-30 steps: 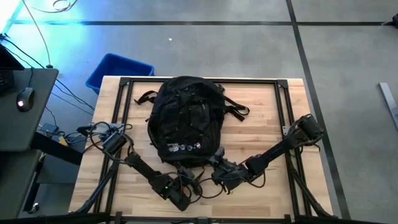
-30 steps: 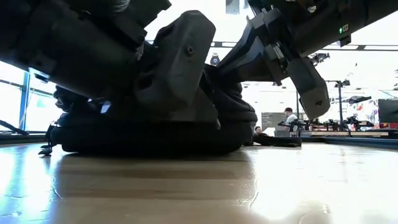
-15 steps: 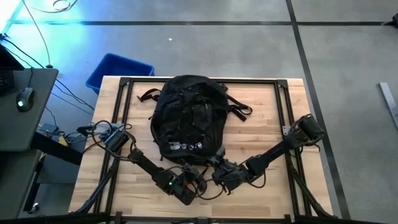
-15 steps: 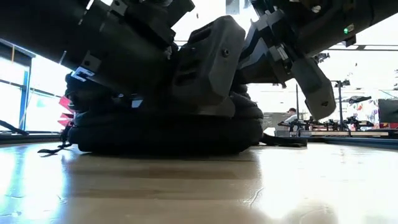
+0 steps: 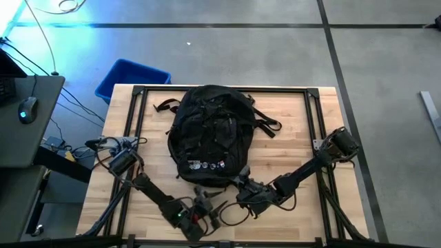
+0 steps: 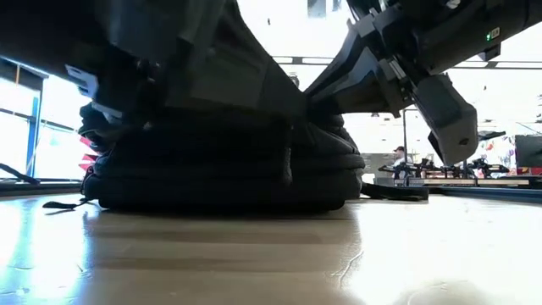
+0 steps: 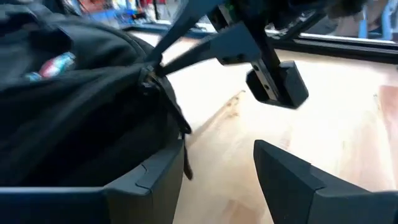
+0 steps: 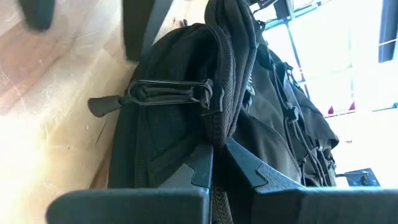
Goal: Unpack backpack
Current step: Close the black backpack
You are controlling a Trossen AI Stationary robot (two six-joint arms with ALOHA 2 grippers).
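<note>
High view: the backpack (image 5: 210, 134) lies flat mid-table, pins toward the arms. The right gripper (image 5: 242, 184) is pinched closed on the fabric of its near edge (a zipper pull hangs beside the fingers). The left gripper (image 5: 204, 207) hovers just beside it, spread and empty.

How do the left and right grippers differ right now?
The left gripper stands open and holds nothing, just short of the backpack; the right gripper is shut on the backpack's near edge, pinching fabric. Both sit low at the backpack's front end.
</note>
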